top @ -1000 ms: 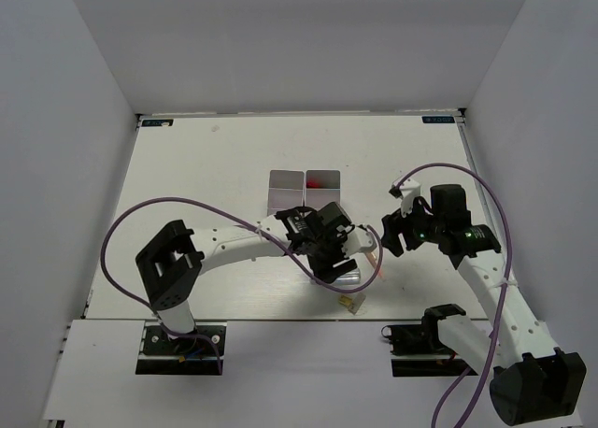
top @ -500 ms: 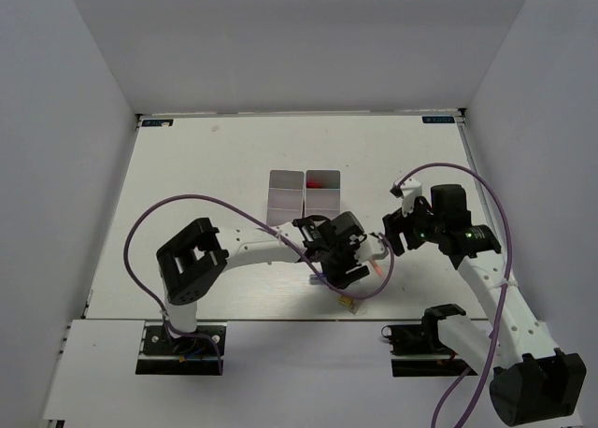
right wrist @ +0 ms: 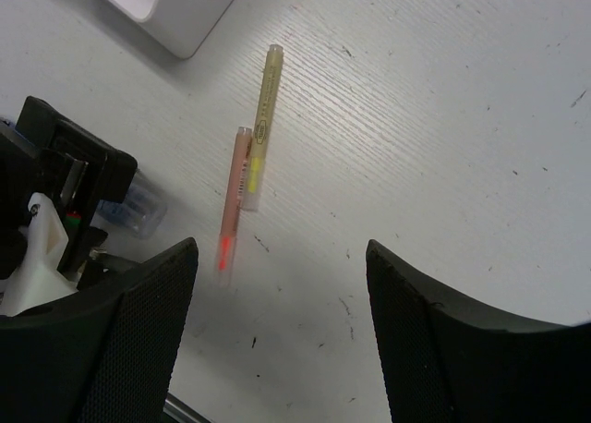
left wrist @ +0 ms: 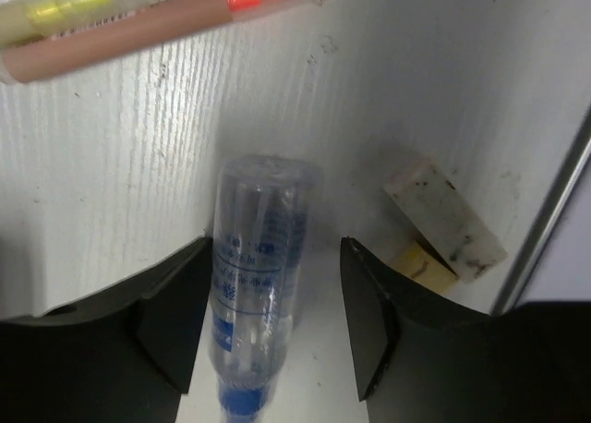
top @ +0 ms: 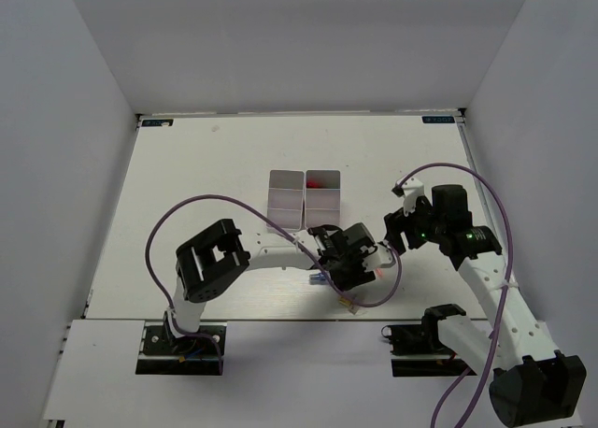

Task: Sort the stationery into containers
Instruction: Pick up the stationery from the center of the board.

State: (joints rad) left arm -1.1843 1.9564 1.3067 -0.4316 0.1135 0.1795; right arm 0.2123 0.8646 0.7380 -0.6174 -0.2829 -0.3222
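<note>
From above the left gripper [top: 348, 271] hides its jaws; the left wrist view shows them open astride the tube [left wrist: 254, 257], eraser [left wrist: 443, 222] centre right. Right gripper [right wrist: 282, 257] is open and empty, with the orange pen [right wrist: 231, 222] mid-frame.

A: What lies between the open fingers of the left gripper [left wrist: 275, 257]?
B: A clear bluish tube [left wrist: 254, 257], flat on the table [left wrist: 138, 164]. A tan eraser block [left wrist: 445, 222] lies nearby; an orange pen [left wrist: 120, 37] lies farther off.
</note>
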